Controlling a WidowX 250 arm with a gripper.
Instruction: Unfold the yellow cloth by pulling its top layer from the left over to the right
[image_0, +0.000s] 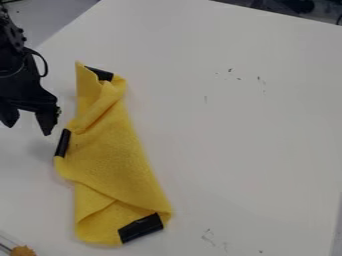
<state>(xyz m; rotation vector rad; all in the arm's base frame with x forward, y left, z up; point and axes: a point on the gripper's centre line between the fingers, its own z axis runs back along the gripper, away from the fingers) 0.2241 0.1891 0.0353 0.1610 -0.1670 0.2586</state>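
The black gripper (28, 126) hangs at the left side of the camera view, open, its two fingers spread apart with nothing between them. Just right of it lies a yellow cloth (113, 160), crumpled and partly folded, stretching from the upper left down to the lower middle. Black strips mark the cloth's edges: one at its top (100, 73), one on its left side (63, 143) nearest the gripper, and a wider one at its bottom right (141, 228). A gap shows between the right finger and the cloth.
A white table (254, 135) with small dark marks extends to the right of the cloth. At the bottom left corner is a small orange-brown object (23, 251) beside a thin rod. Dark items lie beyond the table's far edge at the top right.
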